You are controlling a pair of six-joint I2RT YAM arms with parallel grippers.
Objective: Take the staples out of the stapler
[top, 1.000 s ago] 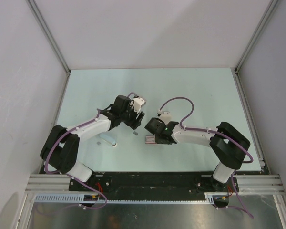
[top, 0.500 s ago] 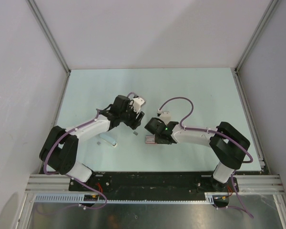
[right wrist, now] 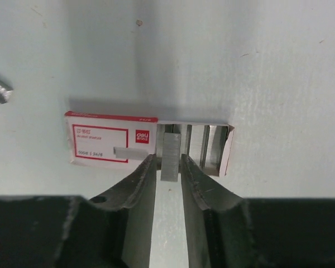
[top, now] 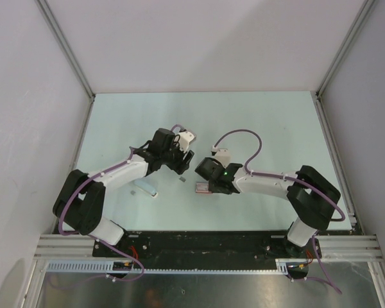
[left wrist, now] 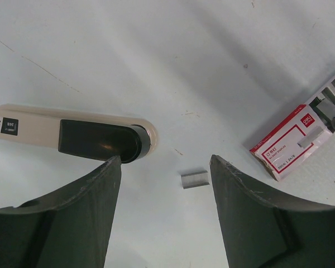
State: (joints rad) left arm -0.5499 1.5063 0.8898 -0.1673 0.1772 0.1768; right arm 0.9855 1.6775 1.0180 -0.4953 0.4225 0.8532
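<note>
While the right pincer [right wrist: 167, 161] brackets a staple strip [right wrist: 170, 149] at the open end of the staple box [right wrist: 109, 142], gripping or not I cannot tell, the left pincer [left wrist: 164, 162] hangs wide open above a loose strip [left wrist: 194, 179]. The stapler [left wrist: 39, 129] lies just beside its left finger, its long axis running away leftward, nearer this pincer.

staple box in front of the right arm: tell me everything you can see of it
The staple box is small, flat white card with a red border, a red logo patch and print too small to read. It lies flat on the table, label up, open at one end, where rows of metal staples show inside. One staple strip sticks out over the open end's edge, between the fingers of the right tool; whether they pinch it is unclear.
</note>
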